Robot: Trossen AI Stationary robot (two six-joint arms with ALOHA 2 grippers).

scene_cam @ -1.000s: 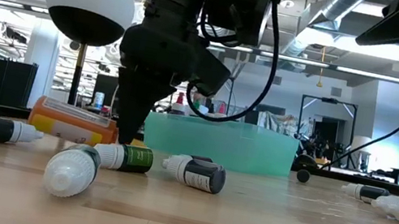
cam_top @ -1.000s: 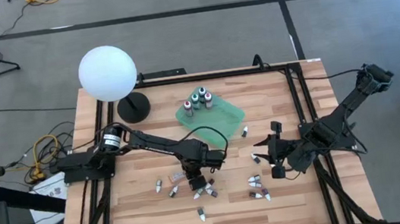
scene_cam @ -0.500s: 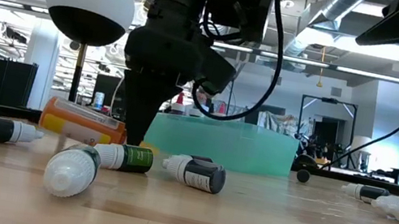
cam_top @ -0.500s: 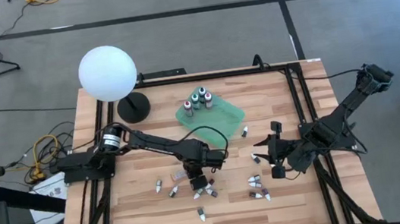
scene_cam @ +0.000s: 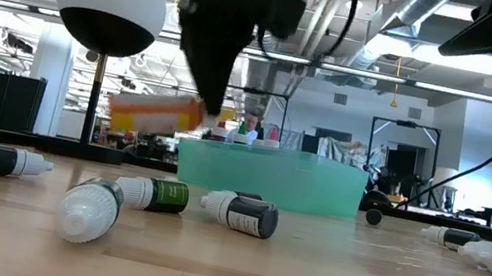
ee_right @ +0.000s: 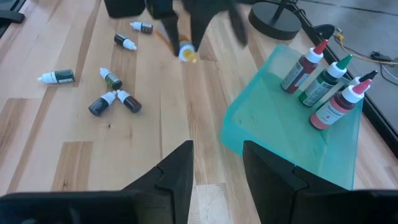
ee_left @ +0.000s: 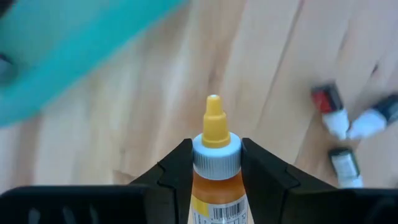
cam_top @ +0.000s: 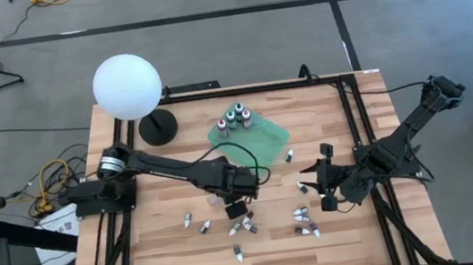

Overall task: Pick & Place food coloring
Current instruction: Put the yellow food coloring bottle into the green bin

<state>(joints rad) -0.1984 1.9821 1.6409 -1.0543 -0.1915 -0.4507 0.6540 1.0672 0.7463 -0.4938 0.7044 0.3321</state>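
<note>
The light wooden slat table (cam_top: 161, 250) stands on a grey floor, with bare wood along its near edge. The left claw (cam_top: 237, 208) is clamped on an orange food coloring bottle with a white collar and yellow tip (ee_left: 215, 163), held clear of the table near the table's middle, just short of the green square tray (cam_top: 264, 134). Four capped bottles (cam_top: 236, 117) stand upright in the tray's far corner; the rest of the tray is free. Small bottles (cam_top: 246, 225) lie scattered below the left claw. The right claw (cam_top: 315, 186) waits toward the right edge, fingers apart, holding nothing.
</note>
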